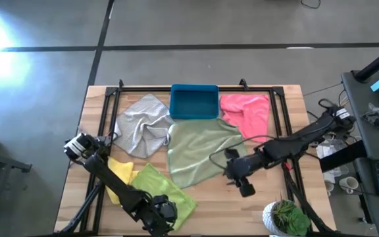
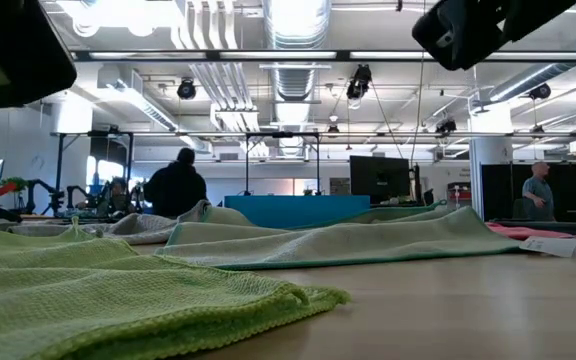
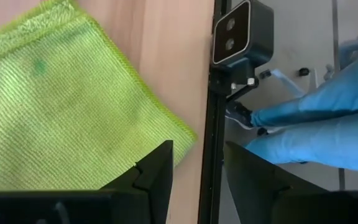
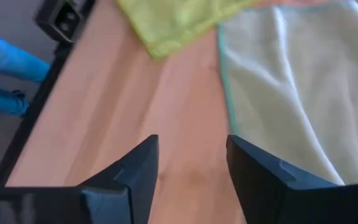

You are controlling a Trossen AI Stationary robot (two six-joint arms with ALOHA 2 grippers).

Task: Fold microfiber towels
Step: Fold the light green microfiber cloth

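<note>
Right gripper point(image 4: 188, 165) jaws part open and empty above bare worktop point(image 4: 135, 112) beside sage towel point(image 1: 199, 153), left gripper point(image 3: 197, 168) jaws part open, empty, at worktop edge by lime towel point(image 3: 61, 106)

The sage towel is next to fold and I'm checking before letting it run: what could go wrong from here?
1. The sage towel overlaps the grey towel and touches the bin; pulling it may drag either.
2. The right gripper, jaws open and empty, hangs over bare wood beside the towel's edge, so a straight descent could miss.
3. The lime towel lies by the left gripper at the table edge and might get nudged off.
</note>
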